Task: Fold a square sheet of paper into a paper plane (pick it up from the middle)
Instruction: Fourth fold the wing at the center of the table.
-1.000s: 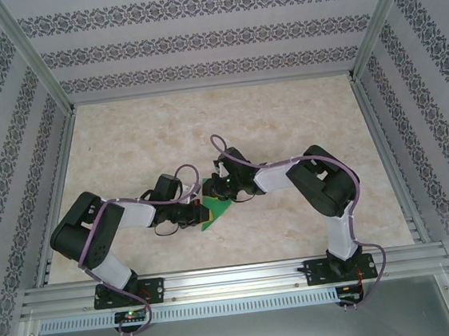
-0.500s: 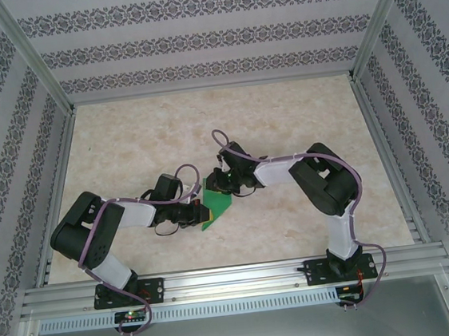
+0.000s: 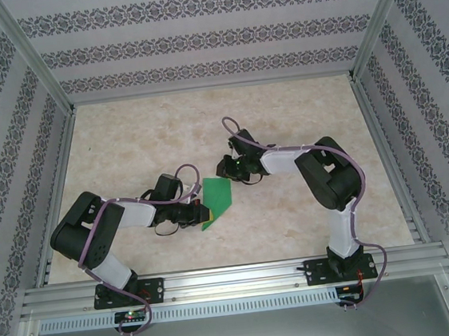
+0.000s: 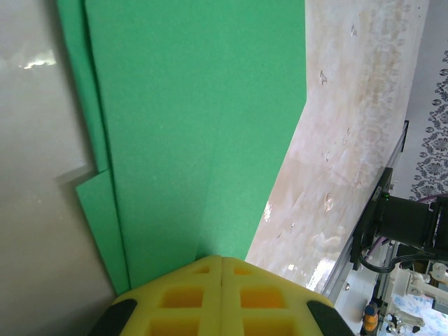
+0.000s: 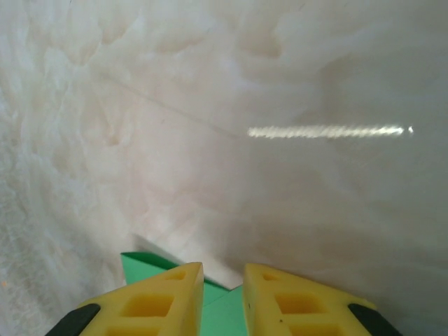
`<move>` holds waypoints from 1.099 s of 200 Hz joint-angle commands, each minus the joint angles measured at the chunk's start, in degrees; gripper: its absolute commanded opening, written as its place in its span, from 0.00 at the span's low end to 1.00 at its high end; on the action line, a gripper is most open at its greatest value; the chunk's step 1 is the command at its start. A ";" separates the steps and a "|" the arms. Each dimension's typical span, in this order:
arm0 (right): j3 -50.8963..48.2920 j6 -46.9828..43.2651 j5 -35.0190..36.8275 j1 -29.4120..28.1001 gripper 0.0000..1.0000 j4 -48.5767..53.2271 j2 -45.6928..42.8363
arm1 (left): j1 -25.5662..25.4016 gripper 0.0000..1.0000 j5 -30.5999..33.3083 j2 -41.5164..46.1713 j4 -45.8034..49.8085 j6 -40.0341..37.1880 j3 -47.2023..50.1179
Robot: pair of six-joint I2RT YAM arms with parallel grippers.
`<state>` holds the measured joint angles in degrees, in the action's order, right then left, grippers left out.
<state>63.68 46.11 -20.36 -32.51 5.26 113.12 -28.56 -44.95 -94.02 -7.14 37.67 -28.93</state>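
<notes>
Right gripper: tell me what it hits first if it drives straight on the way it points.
Most likely the pale marbled tabletop, just past the corner of the folded bright green paper sheet lying below the tips of the right gripper; depth is unclear.

**Bright Green on Cream Marble**

The sheet of paper (image 3: 216,200) is plain bright green and unmarked. The table (image 3: 283,114) is cream with pale beige marbling. The walls (image 3: 211,41) are white with dark grey floral bands. The left arm (image 3: 137,213) and right arm (image 3: 284,160) are black and white, with purple cables (image 3: 228,124). The left gripper (image 4: 221,260) and right gripper (image 5: 222,267) have yellow fingers.
</notes>
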 commanded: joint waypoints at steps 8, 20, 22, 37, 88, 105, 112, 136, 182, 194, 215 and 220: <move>0.52 -3.89 9.67 3.13 0.25 5.02 -2.10 | -0.36 0.00 7.78 -3.20 13.12 -2.47 3.28; 0.27 -4.46 9.75 3.25 0.25 6.12 -4.86 | -0.39 0.00 7.82 -3.19 13.00 -2.48 3.36; 0.19 -4.45 9.69 3.24 0.26 6.22 -5.31 | -0.37 0.00 7.83 -3.19 12.95 -2.44 3.38; -1.10 -4.36 9.39 2.99 0.27 6.16 -8.72 | -0.36 0.00 7.79 -3.19 12.84 -2.29 3.48; -5.85 -1.44 5.51 -3.14 0.19 2.14 -12.75 | -0.38 0.00 7.45 -3.19 12.59 -2.51 3.46; -5.87 0.01 4.72 -6.28 0.12 0.37 -10.48 | -0.40 0.00 7.53 -3.10 12.50 -2.60 3.53; -5.55 0.73 4.60 -7.36 0.10 0.13 -9.28 | -0.45 0.00 7.44 -3.02 12.44 -2.60 3.53; -6.04 2.96 3.35 -9.47 0.07 -3.77 -5.25 | -0.40 0.00 7.48 -2.85 12.35 -2.69 3.61; -8.55 4.34 6.07 -9.74 0.05 -3.61 -0.23 | -0.37 0.00 6.77 -1.84 12.31 -2.91 3.82; -9.14 4.42 6.89 -9.78 0.05 -2.76 0.33 | -0.42 0.00 6.38 -0.99 12.69 -2.95 3.89; -9.63 4.25 8.21 -9.99 0.05 -1.45 0.26 | -0.43 0.00 4.99 0.74 14.30 -3.00 3.99; -9.64 4.25 8.38 -10.03 0.05 -1.11 0.19 | -0.43 0.00 4.90 1.14 15.31 -3.04 3.90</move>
<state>56.64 49.89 -16.99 -42.28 -0.30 109.73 -28.56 -44.14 -92.53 -6.57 36.36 -28.49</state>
